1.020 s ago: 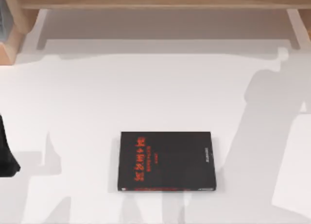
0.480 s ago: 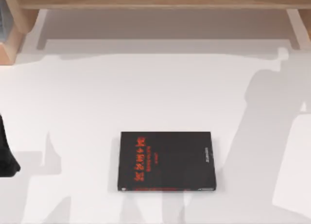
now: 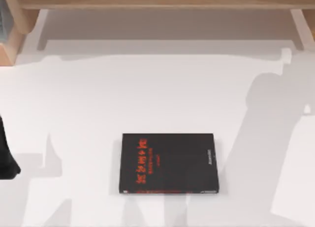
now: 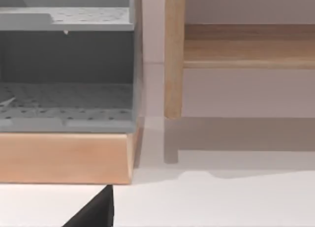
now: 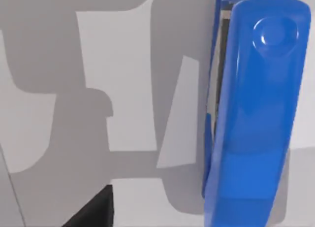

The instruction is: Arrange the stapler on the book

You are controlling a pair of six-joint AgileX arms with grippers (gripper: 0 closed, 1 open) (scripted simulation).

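The stapler lies close under the right wrist camera; jaw state I cannot tell. Centre over its middle, then carry to the book, 6 o'clock on the table.

Grey perforated tray on a wooden base — wooden post beside it.

- The stapler is cut off at the right wrist view's 6 o'clock edge.
- The book's pale print is too small to read.
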